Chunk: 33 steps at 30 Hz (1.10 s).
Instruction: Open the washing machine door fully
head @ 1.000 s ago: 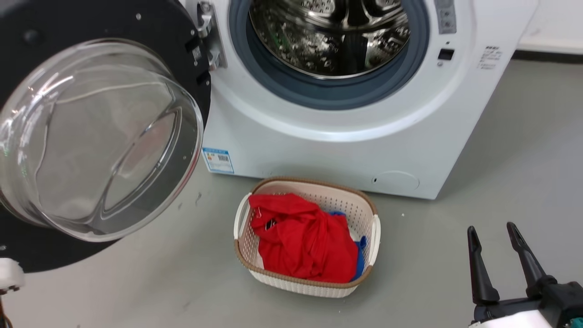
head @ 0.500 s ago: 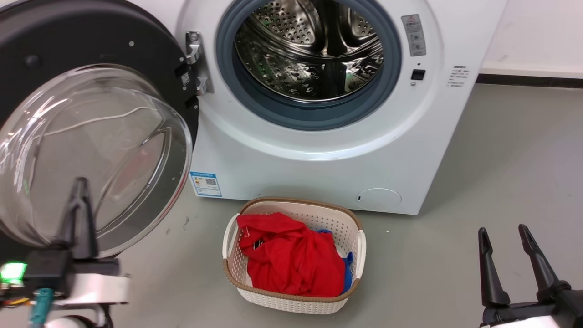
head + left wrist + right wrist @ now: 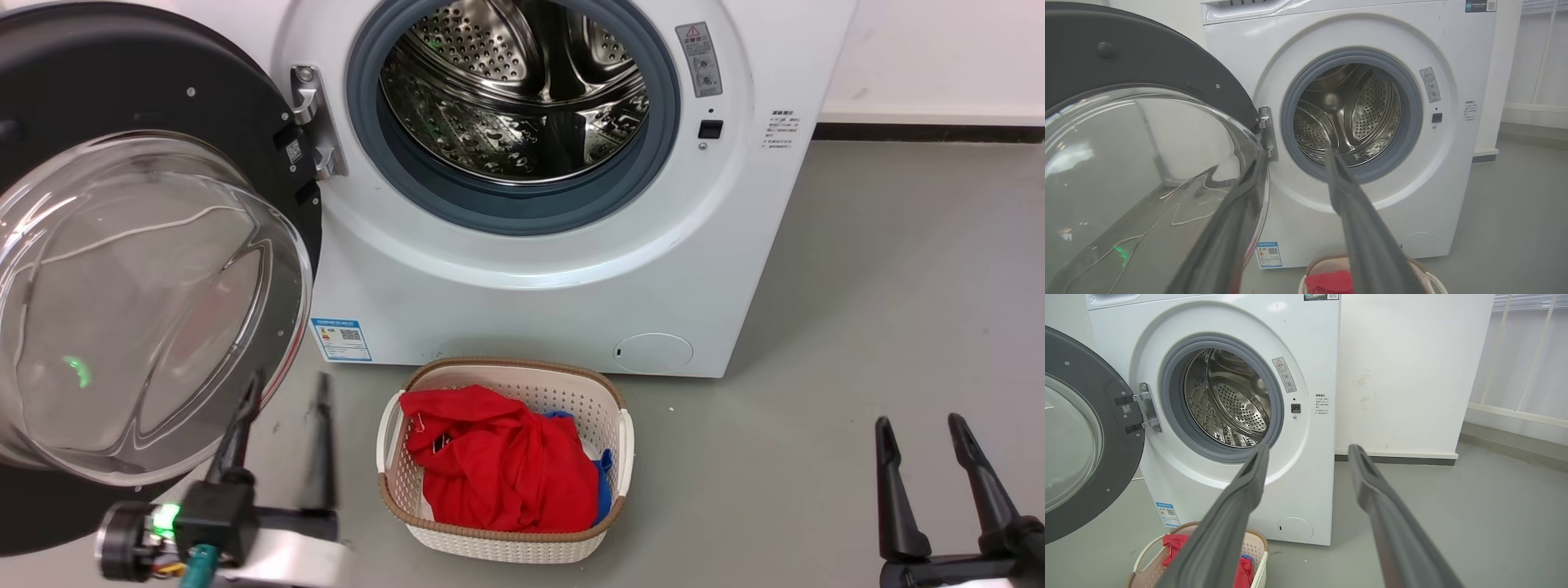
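Note:
The washing machine door (image 3: 131, 269) stands swung wide to the left on its metal hinge (image 3: 314, 122), its black ring and clear glass bowl facing me. It also shows in the left wrist view as the door (image 3: 1126, 171) and in the right wrist view as the door (image 3: 1081, 433). The white washing machine (image 3: 539, 269) shows its steel drum (image 3: 514, 90) inside a grey gasket. My left gripper (image 3: 286, 388) is open just below and right of the door's lower rim, holding nothing. At the lower right, my right gripper (image 3: 918, 420) is open and empty, far from the door.
A white woven basket (image 3: 396, 482) with a red cloth (image 3: 498, 465) and some blue cloth sits on the grey floor in front of the machine. A white wall (image 3: 1404, 375) stands right of the machine, with open floor (image 3: 898, 286) there.
The head camera has tilted up and shifted, so the machine sits lower and further left. My left gripper has moved down and right, from before the glass bowl to below the door's rim.

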### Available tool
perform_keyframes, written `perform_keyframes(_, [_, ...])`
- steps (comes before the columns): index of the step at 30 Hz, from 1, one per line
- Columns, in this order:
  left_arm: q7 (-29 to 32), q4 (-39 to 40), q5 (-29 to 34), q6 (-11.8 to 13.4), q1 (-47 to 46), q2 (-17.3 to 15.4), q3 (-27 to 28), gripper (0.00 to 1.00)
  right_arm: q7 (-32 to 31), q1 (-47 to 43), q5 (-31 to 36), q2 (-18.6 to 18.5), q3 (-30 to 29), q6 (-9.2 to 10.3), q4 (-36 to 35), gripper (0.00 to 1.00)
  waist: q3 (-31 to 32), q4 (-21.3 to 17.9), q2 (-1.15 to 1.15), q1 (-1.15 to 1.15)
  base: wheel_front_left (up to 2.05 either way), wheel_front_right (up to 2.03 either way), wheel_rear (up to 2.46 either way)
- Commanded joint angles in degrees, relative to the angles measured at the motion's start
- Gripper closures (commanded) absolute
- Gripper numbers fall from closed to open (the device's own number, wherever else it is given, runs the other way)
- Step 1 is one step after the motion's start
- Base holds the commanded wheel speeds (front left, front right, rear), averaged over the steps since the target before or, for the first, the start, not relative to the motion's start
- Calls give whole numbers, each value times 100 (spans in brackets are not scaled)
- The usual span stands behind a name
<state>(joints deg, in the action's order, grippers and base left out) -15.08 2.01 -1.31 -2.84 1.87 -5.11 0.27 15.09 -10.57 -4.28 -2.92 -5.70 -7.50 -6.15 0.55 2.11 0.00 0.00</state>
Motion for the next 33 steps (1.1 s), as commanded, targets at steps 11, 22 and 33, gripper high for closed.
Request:
perform_keyframes(11, [-14,-376,-118,88,176,151,-396,0,11,-104,-86,8,-4,0,48,0,-31,-27,0,0,0,0,0])
perform_keyframes(22, [-14,-636,-65,377,280,194,-511,0,11,-161,-147,8,8,1,144,0,-53,3,0,0,0,0,0])
perform_keyframes(33, [-13,-748,-86,472,347,206,-494,0,11,-185,-181,8,7,1,209,0,-59,25,0,0,0,0,0])
